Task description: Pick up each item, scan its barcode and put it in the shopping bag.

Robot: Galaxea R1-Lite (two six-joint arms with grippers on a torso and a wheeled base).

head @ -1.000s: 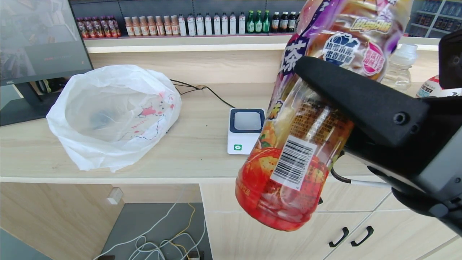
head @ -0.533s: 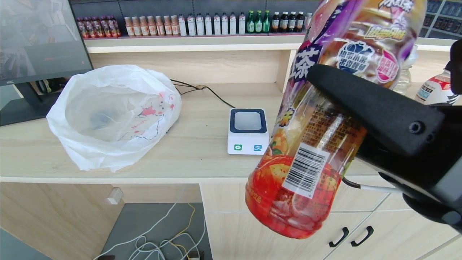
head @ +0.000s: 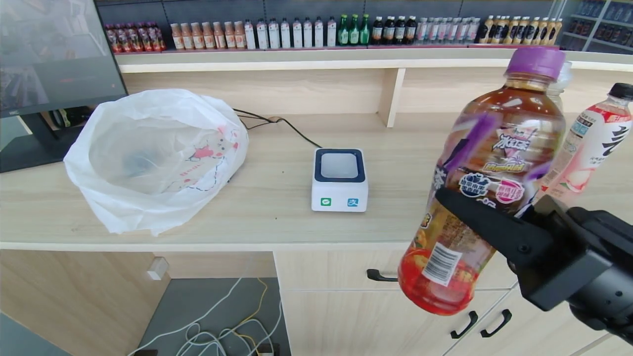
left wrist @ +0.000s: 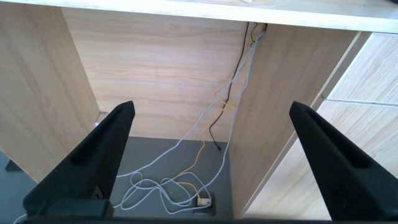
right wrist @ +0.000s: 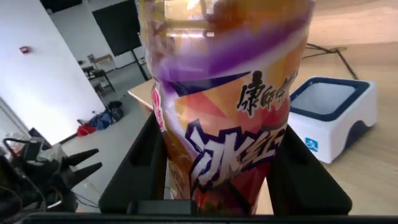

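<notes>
Jaws of right gripper (head: 474, 213) clamp a bottle (head: 505, 129), seemingly tea, barcode (head: 441, 263) outward.

a glossy clear plastic bottle (head: 509, 123) with a shiny film label, held in the matt black right gripper (head: 487, 202); a thin, crinkled translucent plastic bag (head: 153, 158) and smooth white plastic scanner (head: 339, 195) on a matt wood-grain counter (head: 267, 207).

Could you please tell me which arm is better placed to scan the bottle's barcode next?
Right: its pincer grips the tea bottle close to the scanner, while the left pincer hangs open below the counter.
</notes>
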